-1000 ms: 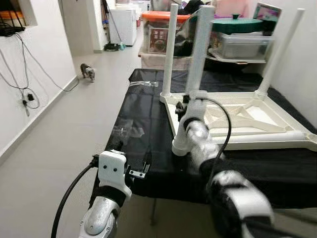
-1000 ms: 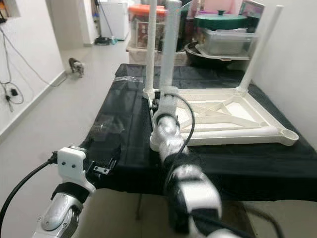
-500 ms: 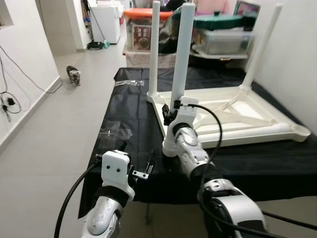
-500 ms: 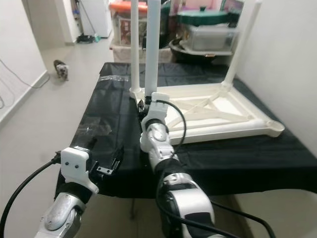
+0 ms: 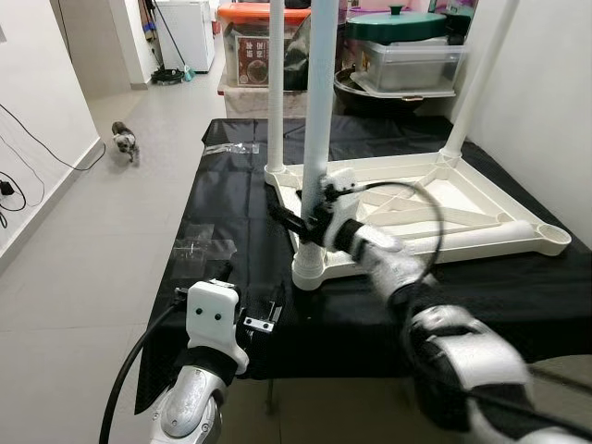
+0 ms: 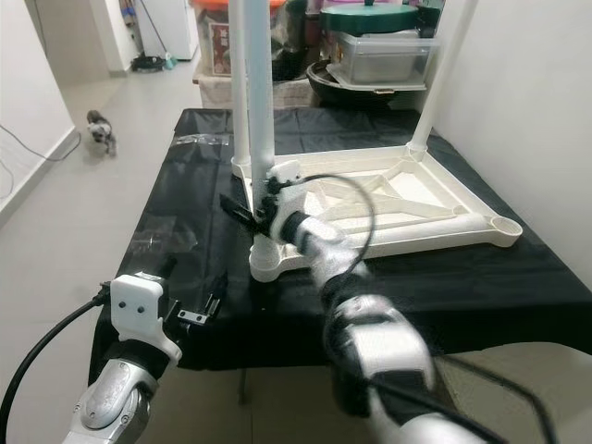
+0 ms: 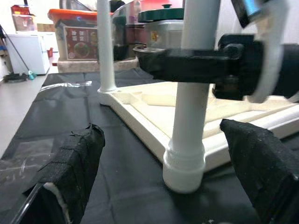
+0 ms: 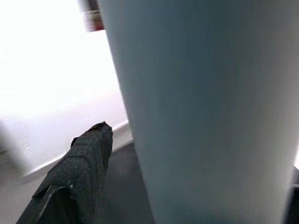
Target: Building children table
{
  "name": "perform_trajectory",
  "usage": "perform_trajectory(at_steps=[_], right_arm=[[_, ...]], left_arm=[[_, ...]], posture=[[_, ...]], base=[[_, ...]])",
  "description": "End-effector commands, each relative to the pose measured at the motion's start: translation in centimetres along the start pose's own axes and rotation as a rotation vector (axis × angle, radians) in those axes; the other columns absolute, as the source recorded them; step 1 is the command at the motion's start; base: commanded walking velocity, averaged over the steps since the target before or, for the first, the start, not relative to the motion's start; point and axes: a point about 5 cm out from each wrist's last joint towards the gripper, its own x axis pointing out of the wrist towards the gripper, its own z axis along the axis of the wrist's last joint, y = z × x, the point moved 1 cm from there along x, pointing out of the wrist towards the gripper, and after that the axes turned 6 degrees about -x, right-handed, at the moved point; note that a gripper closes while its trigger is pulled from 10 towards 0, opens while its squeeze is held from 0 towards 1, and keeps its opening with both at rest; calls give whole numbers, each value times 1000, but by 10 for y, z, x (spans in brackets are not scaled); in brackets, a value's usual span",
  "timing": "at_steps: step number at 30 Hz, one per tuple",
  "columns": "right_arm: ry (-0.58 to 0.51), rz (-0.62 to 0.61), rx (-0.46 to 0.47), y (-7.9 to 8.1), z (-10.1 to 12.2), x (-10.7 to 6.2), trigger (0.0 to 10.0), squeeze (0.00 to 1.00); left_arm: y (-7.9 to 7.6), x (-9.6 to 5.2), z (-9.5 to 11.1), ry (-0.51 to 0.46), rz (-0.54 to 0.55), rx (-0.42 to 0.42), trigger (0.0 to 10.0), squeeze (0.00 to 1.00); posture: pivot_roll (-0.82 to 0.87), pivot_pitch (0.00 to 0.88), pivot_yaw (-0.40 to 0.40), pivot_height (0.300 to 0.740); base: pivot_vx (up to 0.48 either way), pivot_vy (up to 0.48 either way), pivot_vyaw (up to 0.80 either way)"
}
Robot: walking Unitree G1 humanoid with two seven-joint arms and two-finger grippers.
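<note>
Left eye view: a white plastic children's table (image 5: pixel 444 199) is seen lying upside down on a desk (image 5: pixel 231 213) covered with black cloth, toward the desk's right half, with its legs pointing upward. The near-left leg (image 5: pixel 318 139) is set upright in the corner socket at the table's near-left corner, close to the desk's near edge. The right hand (image 5: pixel 301 215) is held at this leg, low down just above the socket, with one black finger (image 5: pixel 285 220) seen on the left of the leg; whether the leg is actually clamped cannot be told. In the right wrist view the pale leg (image 8: pixel 205 112) is seen very close, with a single black fingertip (image 8: pixel 79 172) beside it. The left hand (image 5: pixel 248 310) is held low at the near edge of the desk, to the left of the table and apart from it, its fingers spread apart around nothing; in the left wrist view its two black fingers (image 7: pixel 74 163) are seen wide apart with the leg's base between them but farther off. A clear plastic bag (image 5: pixel 205 247) lies flat on the cloth to the left of the table. Storage boxes (image 5: pixel 407 60) are stacked beyond the far end of the desk, and a small dog (image 5: pixel 123 141) is seen on the floor at far left.
</note>
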Motion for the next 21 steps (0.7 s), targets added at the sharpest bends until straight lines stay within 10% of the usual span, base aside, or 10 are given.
perform_trajectory(at_steps=[1, 8, 9, 18, 20, 21], right_arm=[[18, 223, 53, 21, -2, 14, 10000, 0], [31, 309, 64, 29, 0, 18, 9608, 0], [33, 298, 81, 30, -2, 20, 0, 0], [-21, 177, 91, 26, -6, 24, 0, 0], [-42, -246, 64, 4, -9, 23, 0, 0], [-42, -246, 64, 4, -9, 23, 0, 0]], left_arm=[[3, 1, 1, -6, 11, 21, 10000, 0], [5, 0, 1, -7, 20, 24, 10000, 0], [5, -1, 1, -6, 20, 24, 10000, 0], [5, -1, 0, -4, 20, 21, 10000, 0], [3, -1, 0, -2, 17, 18, 10000, 0], [3, -1, 0, -2, 17, 18, 10000, 0]], posture=[[6, 0, -59, 740], [37, 0, -61, 740], [37, 0, -61, 740], [26, 0, -62, 740], [24, 0, -57, 740], [24, 0, -57, 740]], base=[[0, 0, 0], [0, 0, 0], [0, 0, 0], [0, 0, 0], [0, 0, 0], [0, 0, 0]])
